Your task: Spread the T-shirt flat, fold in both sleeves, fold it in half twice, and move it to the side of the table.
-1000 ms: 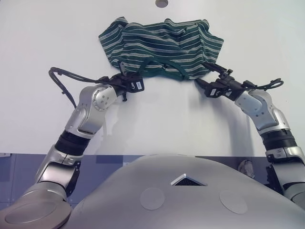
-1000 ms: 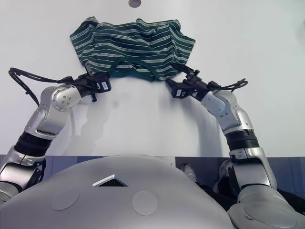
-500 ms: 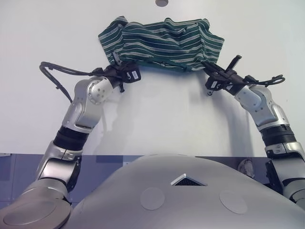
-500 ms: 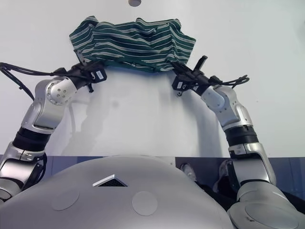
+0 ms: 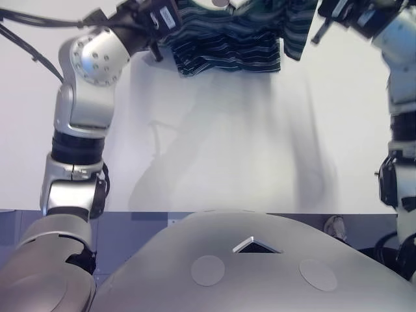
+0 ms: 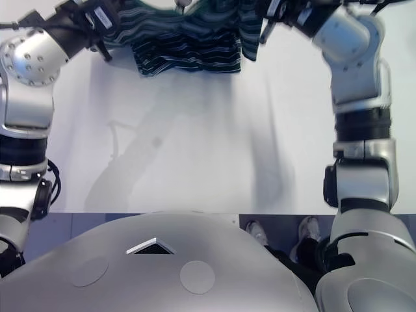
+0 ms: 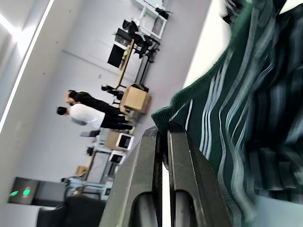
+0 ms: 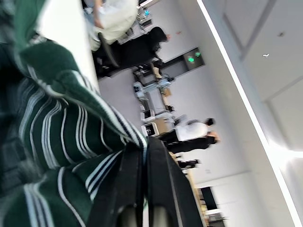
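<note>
We hold the shirt up over the table, hanging between both grippers, left gripper fingers pinched together on its green hem, right gripper fingers clamped on striped cloth

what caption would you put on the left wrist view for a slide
Left gripper clamped shut on the ribbed edge of the green striped T-shirt

We can read no text, number or brand anywhere in the scene. A small white label sits on the left gripper, but its print is too small for us to make out. A green lit sign on the far room wall is also illegible.
</note>
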`<act>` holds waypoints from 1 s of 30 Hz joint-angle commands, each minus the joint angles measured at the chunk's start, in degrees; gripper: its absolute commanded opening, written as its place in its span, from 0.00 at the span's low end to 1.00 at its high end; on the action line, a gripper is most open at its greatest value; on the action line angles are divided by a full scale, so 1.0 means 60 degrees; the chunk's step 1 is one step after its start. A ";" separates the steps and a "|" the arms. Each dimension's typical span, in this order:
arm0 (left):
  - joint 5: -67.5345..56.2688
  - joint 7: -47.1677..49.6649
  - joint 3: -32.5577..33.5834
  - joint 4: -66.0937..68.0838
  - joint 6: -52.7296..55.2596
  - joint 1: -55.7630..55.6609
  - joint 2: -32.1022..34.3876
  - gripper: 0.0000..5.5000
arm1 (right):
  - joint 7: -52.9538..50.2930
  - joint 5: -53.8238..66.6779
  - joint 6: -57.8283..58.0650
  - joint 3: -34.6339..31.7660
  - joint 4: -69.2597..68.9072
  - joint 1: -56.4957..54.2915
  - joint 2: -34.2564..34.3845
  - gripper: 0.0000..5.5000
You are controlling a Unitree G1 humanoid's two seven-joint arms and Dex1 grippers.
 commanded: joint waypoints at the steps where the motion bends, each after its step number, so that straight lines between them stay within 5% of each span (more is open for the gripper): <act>1: 0.0303 0.0285 -0.0204 0.2897 -0.0946 -0.3159 0.0142 0.00 | -0.0773 -0.0801 -0.0093 0.0283 0.2261 -0.2638 0.0432 0.00; 7: 0.1118 0.1124 -0.1006 1.0050 -0.2944 -0.7813 -0.0004 0.00 | -0.2180 -0.2486 -0.0119 0.1493 0.7176 -0.6335 0.1332 0.00; 11: 0.2110 0.3065 -0.1740 1.2624 -0.3346 -0.9595 -0.0051 0.00 | -0.3736 -0.3556 0.0597 0.2256 0.9052 -0.7918 0.1660 0.00; 22: 0.3394 0.5872 -0.2752 1.3550 -0.3833 -1.0627 0.0013 0.00 | -0.5946 -0.4433 0.1742 0.2784 0.9875 -0.9013 0.2122 0.00; 30: 0.3469 0.5681 -0.2910 1.3537 -0.4156 -1.0699 0.0017 0.00 | -0.6144 -0.4652 0.1469 0.2908 0.9848 -0.9232 0.1816 0.00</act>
